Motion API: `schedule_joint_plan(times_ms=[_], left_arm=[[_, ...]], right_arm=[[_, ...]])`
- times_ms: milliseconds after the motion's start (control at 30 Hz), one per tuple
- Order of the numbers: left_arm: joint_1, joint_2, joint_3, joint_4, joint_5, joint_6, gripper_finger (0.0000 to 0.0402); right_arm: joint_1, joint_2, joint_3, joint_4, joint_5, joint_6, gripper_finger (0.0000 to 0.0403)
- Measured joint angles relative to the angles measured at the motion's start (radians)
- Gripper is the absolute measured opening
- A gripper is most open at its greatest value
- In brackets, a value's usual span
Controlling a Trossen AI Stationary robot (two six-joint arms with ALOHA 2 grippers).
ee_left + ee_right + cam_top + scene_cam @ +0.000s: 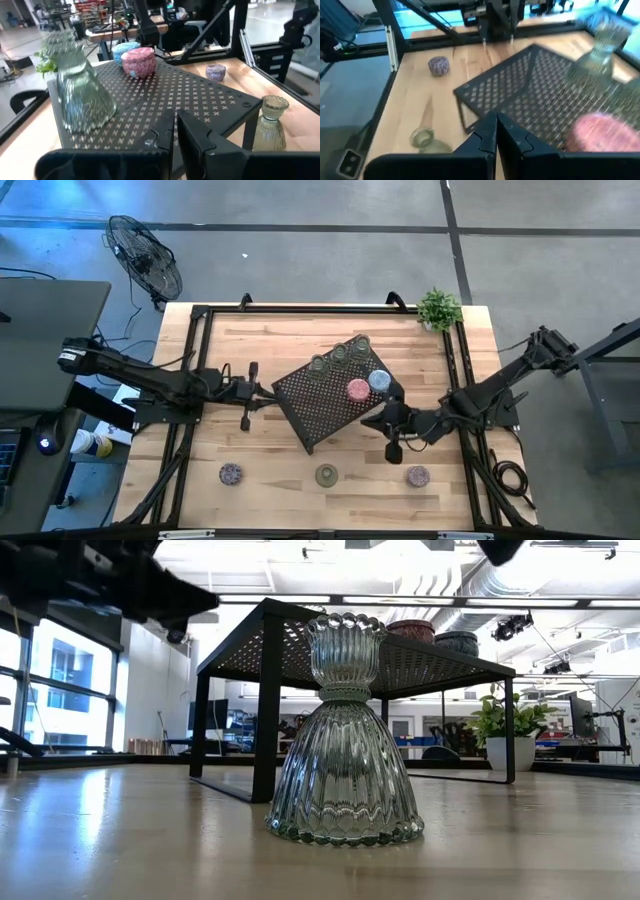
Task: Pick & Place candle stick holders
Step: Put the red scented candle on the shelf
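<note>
The black mesh tray (325,405) stands on its legs mid-table. On it stand three clear-greenish holders (340,352) along its far edge, a pink-topped holder (357,390) and a blue-topped one (379,380). Three more holders stand on the table near the front edge: a purple mottled one (231,474), a clear-greenish one (327,475) and a pinkish one (417,475). My left gripper (266,392) is shut and empty by the tray's left corner (150,142). My right gripper (386,420) is shut and empty by the tray's right corner, near the pink holder (600,132).
A small green potted plant (438,308) stands at the table's far right corner. A black frame (200,315) runs along the table's edges. The low view has the clear-greenish holder (345,735) right in front, the tray (270,690) behind it.
</note>
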Motion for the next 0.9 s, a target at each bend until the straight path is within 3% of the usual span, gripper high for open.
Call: schedule_joint_plan(times_ms=[133,267,533,767,900], left_arm=[[0.002,0.000,-0.031,0.027,0.000,-0.031,0.0021],[0.002,0.000,-0.032,0.030,0.006,-0.056,0.0016],[0.002,0.000,-0.032,0.027,0.019,-0.058,0.0012],[0.002,0.000,-0.032,0.027,0.018,-0.055,0.0012],[0.002,0.000,-0.032,0.027,0.013,-0.049,0.0012]], right_arm=[[0.081,0.041,0.000,-0.094,0.043,0.179,0.0000],[0.180,0.073,0.000,-0.277,0.073,0.496,0.0000],[0.382,0.117,0.000,-0.571,0.019,1.103,0.0000],[0.463,0.132,-0.001,-0.626,-0.097,1.359,0.0002],[0.466,0.132,-0.001,-0.625,-0.177,1.388,0.0040]])
